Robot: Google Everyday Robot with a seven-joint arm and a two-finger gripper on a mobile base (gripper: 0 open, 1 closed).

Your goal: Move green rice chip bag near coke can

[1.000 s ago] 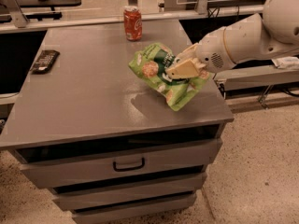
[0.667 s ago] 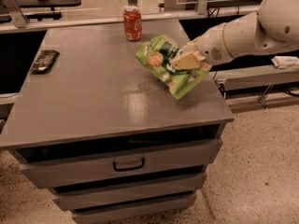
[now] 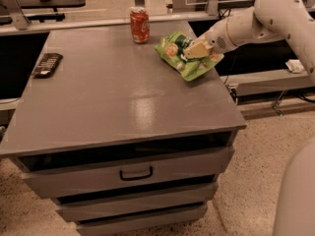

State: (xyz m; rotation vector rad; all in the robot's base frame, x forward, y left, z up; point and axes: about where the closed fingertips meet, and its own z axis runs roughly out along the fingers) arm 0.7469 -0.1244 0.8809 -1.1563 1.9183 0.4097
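jaws: pinching green rice chip bag [image 3: 193, 69] | over table [image 3: 123, 107] far right | coke can [image 3: 140, 25] near, to its left

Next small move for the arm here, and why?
Probably lower the bag and let go. The gripper grips it, and its left edge already sits just right of the can with a narrow gap between them. Pushing further left risks tipping the can.

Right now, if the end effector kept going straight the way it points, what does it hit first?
End effector, back right over the tabletop, grips the green rice chip bag; beyond it, likely that bare surface. Coke can seems off-line, depth unclear.
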